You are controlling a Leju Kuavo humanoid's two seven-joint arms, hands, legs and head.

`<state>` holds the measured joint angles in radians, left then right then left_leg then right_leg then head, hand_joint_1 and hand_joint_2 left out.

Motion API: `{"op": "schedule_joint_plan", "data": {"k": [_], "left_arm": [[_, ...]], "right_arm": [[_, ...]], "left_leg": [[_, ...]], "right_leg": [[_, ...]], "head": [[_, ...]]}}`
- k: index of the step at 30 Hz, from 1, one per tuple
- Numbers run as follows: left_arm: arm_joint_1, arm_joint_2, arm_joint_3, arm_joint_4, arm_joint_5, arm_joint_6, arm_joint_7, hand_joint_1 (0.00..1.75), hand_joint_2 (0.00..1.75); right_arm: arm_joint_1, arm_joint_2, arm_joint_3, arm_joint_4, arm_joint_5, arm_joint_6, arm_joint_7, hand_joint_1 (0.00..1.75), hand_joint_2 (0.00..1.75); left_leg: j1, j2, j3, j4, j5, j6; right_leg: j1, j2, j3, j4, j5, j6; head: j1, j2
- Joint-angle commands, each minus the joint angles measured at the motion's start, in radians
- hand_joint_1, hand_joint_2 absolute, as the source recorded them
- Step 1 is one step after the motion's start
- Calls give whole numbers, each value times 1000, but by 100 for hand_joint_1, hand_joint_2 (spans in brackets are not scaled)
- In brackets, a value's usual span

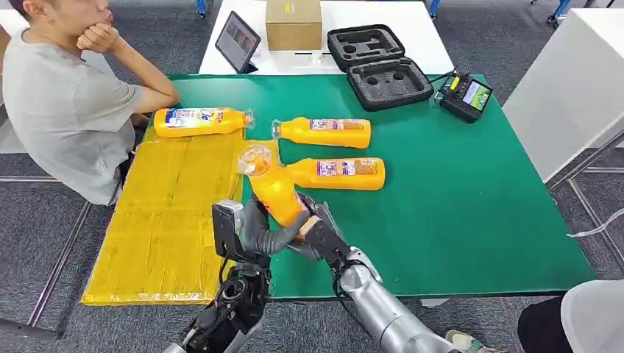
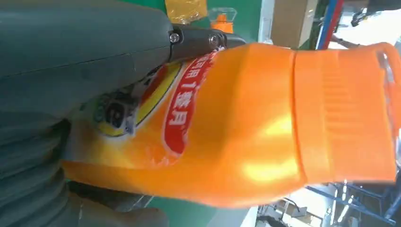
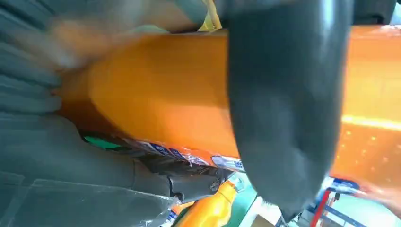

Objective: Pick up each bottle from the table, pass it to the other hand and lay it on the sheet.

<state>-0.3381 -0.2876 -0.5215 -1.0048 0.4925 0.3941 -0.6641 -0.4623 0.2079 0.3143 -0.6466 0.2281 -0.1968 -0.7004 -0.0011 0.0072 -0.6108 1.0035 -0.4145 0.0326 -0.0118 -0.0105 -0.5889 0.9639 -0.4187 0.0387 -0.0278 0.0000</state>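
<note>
An orange bottle (image 1: pixel 272 187) with a clear cap stands tilted above the table's near edge, between both hands. My left hand (image 1: pixel 254 234) grips its lower body from the left, and its fingers (image 2: pixel 71 56) wrap the label of the bottle (image 2: pixel 260 127). My right hand (image 1: pixel 321 234) holds the same end from the right, with its thumb (image 3: pixel 283 104) across the bottle (image 3: pixel 161 94). The yellow sheet (image 1: pixel 169 220) lies on the left. One bottle (image 1: pixel 199 121) lies at the sheet's far edge. Two more bottles (image 1: pixel 324 132) (image 1: pixel 338 173) lie on the green table (image 1: pixel 456 206).
A person (image 1: pixel 66 103) sits at the table's left side, close to the sheet's far end. At the back stand a tablet (image 1: pixel 237 40), a cardboard box (image 1: pixel 293 23), an open black foam case (image 1: pixel 379 65) and a controller (image 1: pixel 465 95). A white cabinet (image 1: pixel 574 81) stands to the right.
</note>
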Motion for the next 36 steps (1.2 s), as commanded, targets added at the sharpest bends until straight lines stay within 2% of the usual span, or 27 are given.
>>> {"op": "schedule_joint_plan", "data": {"k": [1, 10, 11, 12, 13, 14, 15, 16, 17, 18, 28, 30, 31, 34, 36], "left_arm": [[-43, -4, -4, 47, 4, -12, 11, 0, 175], [-64, -11, -15, 73, 16, -46, 29, 0, 175], [-71, -15, -17, 87, 14, -45, 30, 10, 175], [-75, -16, -18, 97, 11, -49, 27, 173, 175], [-75, -16, -18, 102, 7, -49, 21, 175, 175], [-74, -16, -14, 107, 8, -56, 21, 175, 175], [-74, -17, -11, 110, 5, -56, 22, 175, 175], [-73, -17, -9, 112, 4, -56, 22, 175, 175], [-73, -18, -6, 113, 3, -53, 21, 175, 175], [-74, -17, -6, 113, 2, -54, 20, 175, 175], [-75, -15, 1, 109, 1, -51, 15, 175, 175], [-75, -7, 2, 101, 0, -63, 21, 175, 175], [-67, 8, 15, 53, 25, -111, 70, 175, 175], [-64, 14, 18, 36, 39, -131, 96, 175, 175], [-69, 35, 22, 8, -41, -40, 30, 175, 175]], "right_arm": [[-49, 6, 59, 79, 2, -2, 2, 175, 175], [-64, 14, 95, 108, 13, -45, 2, 175, 175], [-62, 16, 106, 101, 18, -47, 2, 175, 175], [-59, 18, 117, 92, 22, -58, 2, 175, 175], [-57, 17, 123, 87, 22, -68, 2, 175, 175], [-56, 16, 132, 80, 21, -83, 2, 164, 175], [-55, 12, 145, 72, 24, -99, 2, 145, 175], [-57, 11, 150, 70, 25, -106, 2, 72, 175], [-58, 10, 154, 69, 26, -109, 2, 23, 175], [-59, 11, 157, 65, 22, -107, 2, 0, 175], [-62, 12, 159, 83, 20, -96, 2, 0, 175], [-55, 15, 143, 83, -6, -77, 2, 0, 175], [-51, 17, 113, 72, -72, -5, 2, 0, 175], [-45, 15, 112, 68, -79, 0, 2, 0, 175], [-31, 12, 108, 49, -90, 3, 2, 0, 175]], "left_leg": [[1, 0, 2, 0, -1, -1], [1, 0, 3, 1, -2, -2], [0, 0, 1, 0, -1, -1], [1, 0, 2, 1, -2, -2], [0, 0, 2, 1, -1, -1], [1, 0, 3, 1, -1, -2], [1, 0, 2, 0, -1, -1], [1, -1, 3, 0, -1, -2], [1, 0, 2, 0, -1, -1], [1, 0, 3, 0, -1, -2], [1, 0, 2, 0, -1, -1], [1, 0, 4, 1, -2, -2], [0, 0, 2, 0, -1, -1], [1, 0, 2, 0, -1, -2], [1, 0, 4, 0, -2, -2]], "right_leg": [[1, 1, 2, 0, -1, -1], [1, 1, 3, 1, -1, -1], [0, 1, 1, 0, -1, -1], [1, 1, 2, 1, -1, -1], [0, 1, 1, 1, -1, -1], [1, 1, 3, 1, -1, -2], [0, 0, 1, 0, -1, -1], [1, 1, 3, 0, -1, -2], [1, 1, 2, 0, -1, -1], [0, 1, 3, 0, -1, -1], [1, 1, 1, 0, -1, -1], [1, 2, 3, 1, -2, -2], [0, 0, 2, 0, -1, -1], [1, 1, 2, 1, -1, -1], [1, 2, 4, 1, -2, -2]], "head": [[0, 0], [0, 0], [0, 0], [0, 0], [0, 0], [0, 0], [0, 0], [0, 0], [0, 0], [0, 0], [0, 0], [0, 0], [0, 0], [0, 0], [0, 0]]}}
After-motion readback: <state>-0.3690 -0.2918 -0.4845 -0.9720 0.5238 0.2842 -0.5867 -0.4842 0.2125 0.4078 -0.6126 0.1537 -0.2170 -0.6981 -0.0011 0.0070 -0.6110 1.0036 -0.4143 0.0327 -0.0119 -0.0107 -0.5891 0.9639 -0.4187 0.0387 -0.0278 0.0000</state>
